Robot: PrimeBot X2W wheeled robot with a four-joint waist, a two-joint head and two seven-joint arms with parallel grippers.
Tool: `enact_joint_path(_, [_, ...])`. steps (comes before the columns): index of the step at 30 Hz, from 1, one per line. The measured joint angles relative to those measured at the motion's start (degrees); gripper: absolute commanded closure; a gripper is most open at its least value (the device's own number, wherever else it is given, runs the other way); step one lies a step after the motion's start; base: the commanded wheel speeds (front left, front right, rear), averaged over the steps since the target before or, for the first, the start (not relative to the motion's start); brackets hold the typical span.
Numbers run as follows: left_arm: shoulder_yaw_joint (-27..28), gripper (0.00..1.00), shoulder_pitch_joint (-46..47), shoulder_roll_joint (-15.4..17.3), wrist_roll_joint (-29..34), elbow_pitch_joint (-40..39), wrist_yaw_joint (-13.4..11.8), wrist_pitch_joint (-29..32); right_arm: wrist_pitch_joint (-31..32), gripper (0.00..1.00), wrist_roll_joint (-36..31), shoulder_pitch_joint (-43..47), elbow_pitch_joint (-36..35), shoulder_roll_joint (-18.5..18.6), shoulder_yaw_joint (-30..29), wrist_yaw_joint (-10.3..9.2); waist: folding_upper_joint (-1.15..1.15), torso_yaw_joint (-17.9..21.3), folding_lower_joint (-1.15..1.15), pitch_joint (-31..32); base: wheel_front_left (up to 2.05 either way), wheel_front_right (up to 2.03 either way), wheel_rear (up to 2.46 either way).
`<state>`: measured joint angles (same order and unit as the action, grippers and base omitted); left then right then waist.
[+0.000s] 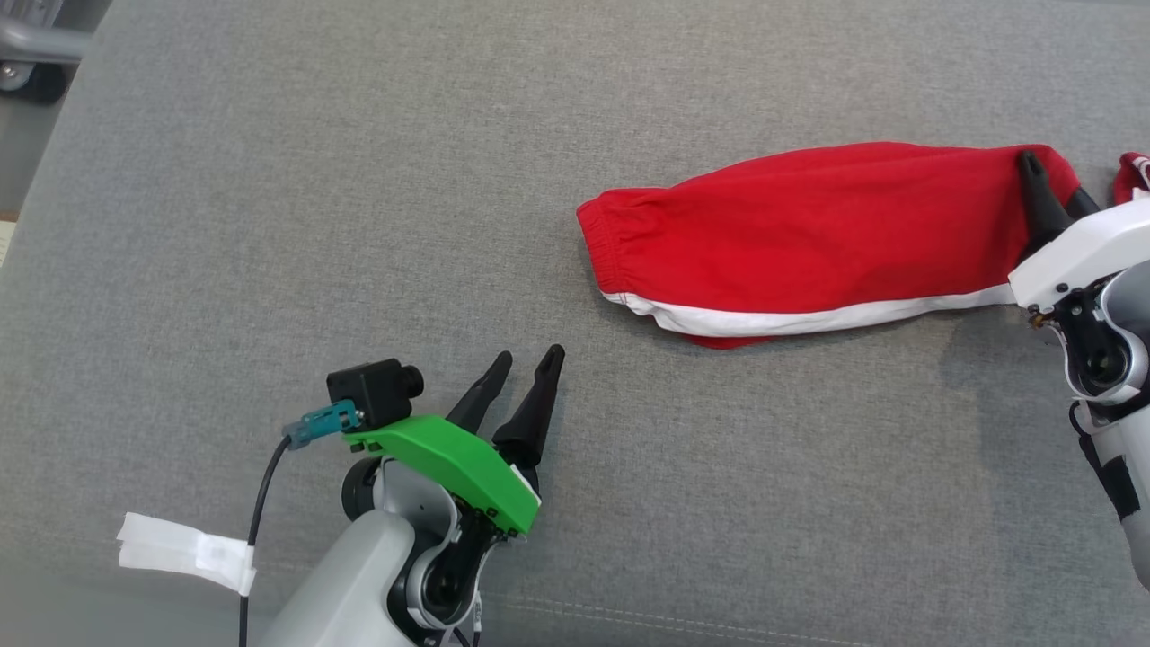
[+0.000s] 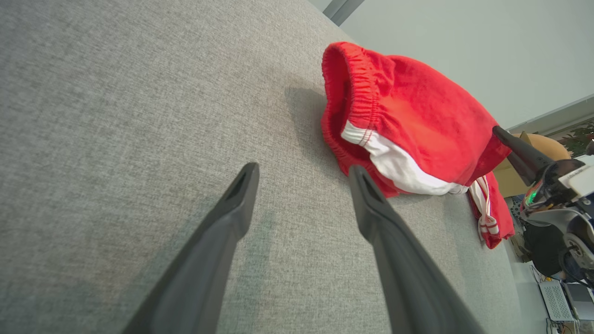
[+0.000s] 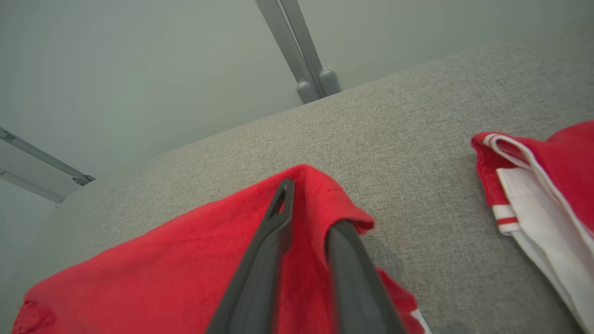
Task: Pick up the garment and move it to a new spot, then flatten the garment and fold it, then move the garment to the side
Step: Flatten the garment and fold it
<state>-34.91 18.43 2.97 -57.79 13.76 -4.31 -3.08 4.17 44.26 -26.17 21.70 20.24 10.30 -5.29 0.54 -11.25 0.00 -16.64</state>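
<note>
The garment (image 1: 809,234) is a pair of red shorts with a white side stripe, lying lengthwise on the grey fabric surface (image 1: 359,180), elastic waistband toward the left. My right gripper (image 1: 1051,184) is shut on its right end; in the right wrist view the red cloth (image 3: 162,260) rises to a peak between the closed fingers of that gripper (image 3: 313,208). Another red and white garment (image 3: 547,176) lies further right. My left gripper (image 1: 530,355) stands open and empty at the lower left, short of the waistband (image 2: 357,93) seen in the left wrist view.
A strip of white tape (image 1: 184,550) sticks to the camera cable of my left arm. A metal frame with a wheel (image 1: 27,54) stands beyond the surface's far left corner. A grey metal post (image 3: 301,51) rises behind the far edge.
</note>
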Motion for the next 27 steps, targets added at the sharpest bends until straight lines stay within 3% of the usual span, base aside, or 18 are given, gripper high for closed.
enact_joint_path(5, [1.0,0.00,0.0,-0.1,0.0,0.0,0.4,-0.9,-0.5,0.00,-2.2,-2.4,-0.6,-0.4,3.4,2.32,0.00,-1.4,0.00,-0.9,0.00,0.00,0.00])
enact_joint_path(10, [1.2,0.00,0.5,0.2,0.2,0.1,2.1,-1.3,-2.4,0.00,-5.2,-2.7,-1.8,0.6,6.0,4.78,0.00,-0.2,0.00,-1.0,0.00,0.00,0.00])
enact_joint_path(19, [-0.7,0.00,3.4,2.1,2.3,0.9,4.4,-0.5,-4.5,0.00,-9.4,-1.2,-0.1,5.4,5.7,4.61,0.00,4.7,0.00,-1.0,0.00,0.00,0.00])
enact_joint_path(23, [-0.6,0.00,4.2,2.4,2.6,2.2,4.8,-0.5,-6.0,0.00,-10.1,-1.2,-0.5,5.7,5.9,4.78,0.00,7.1,0.00,-1.5,0.00,0.00,0.00])
enact_joint_path(27, [-1.2,0.00,4.9,2.1,2.7,3.3,5.4,-0.5,-9.1,0.00,-11.1,0.0,-2.2,6.9,6.8,6.55,0.00,9.0,0.00,-2.6,0.00,0.00,0.00])
